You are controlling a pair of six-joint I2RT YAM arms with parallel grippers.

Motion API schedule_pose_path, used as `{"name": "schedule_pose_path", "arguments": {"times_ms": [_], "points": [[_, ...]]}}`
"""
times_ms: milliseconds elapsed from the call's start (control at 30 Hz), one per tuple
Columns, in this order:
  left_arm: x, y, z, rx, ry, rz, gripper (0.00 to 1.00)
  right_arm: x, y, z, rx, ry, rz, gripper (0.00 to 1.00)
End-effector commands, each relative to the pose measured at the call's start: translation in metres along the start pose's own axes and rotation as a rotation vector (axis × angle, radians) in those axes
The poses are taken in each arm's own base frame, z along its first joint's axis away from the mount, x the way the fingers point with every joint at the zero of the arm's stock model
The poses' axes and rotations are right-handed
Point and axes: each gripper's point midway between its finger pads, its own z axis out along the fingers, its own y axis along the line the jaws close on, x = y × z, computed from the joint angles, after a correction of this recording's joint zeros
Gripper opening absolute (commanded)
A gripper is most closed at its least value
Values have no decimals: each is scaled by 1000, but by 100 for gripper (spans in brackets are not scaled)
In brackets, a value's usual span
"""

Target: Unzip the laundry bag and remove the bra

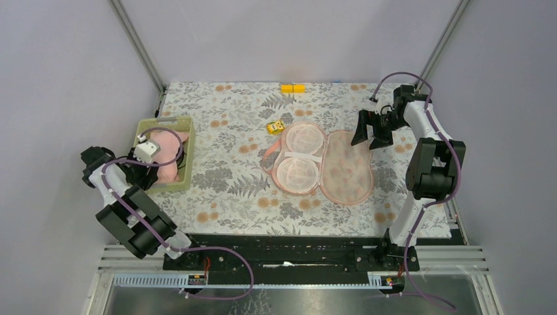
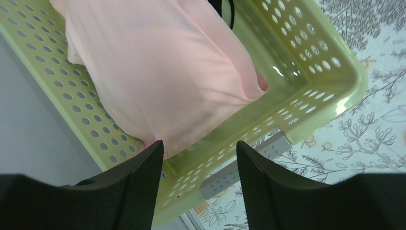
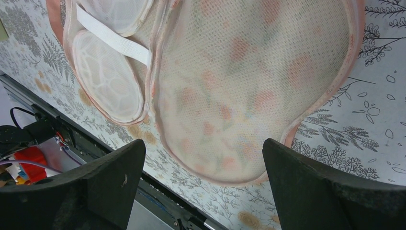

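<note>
Left wrist view: bra (image 2: 163, 81), likely light, limp, soft fabric, heaped in basket (image 2: 355, 81); left hand (image 2: 198, 146) open above; best pinched at a fold.

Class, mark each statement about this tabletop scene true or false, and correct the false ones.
1. The laundry bag lies unzipped and spread open on the table. True.
2. The bra lies in the green basket. True.
3. The right end effector is shut on the laundry bag. False: it is open and holds nothing, above the bag's mesh half.
4. The left end effector is over the laundry bag. False: it is open at the green basket, beside the bra.
</note>
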Motion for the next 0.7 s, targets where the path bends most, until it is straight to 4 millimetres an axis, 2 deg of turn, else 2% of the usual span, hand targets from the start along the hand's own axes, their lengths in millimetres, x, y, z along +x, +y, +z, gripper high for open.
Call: {"name": "schedule_pose_path", "arguments": {"times_ms": [0,67,200,367,433,467,667], "points": [[-40,24,-20,-73,-110,1,63,3,6,-6,-10,-5,-14,100],[-59,33,-29,-97,-156,-3,68,6,4,-6,0,1,-14,100],[-105,47,-43,-152,-231,-40,70,17,-2,-4,23,25,-12,100],[-167,37,-43,-138,-318,-54,70,31,-8,-4,36,42,-7,100],[-188,19,-34,-101,-325,-32,70,36,-14,-6,44,46,0,99],[-202,3,-26,-65,-336,-6,70,38,-18,-7,48,45,4,99],[-246,-79,18,114,-349,42,70,52,-41,-8,81,54,26,95]]}}
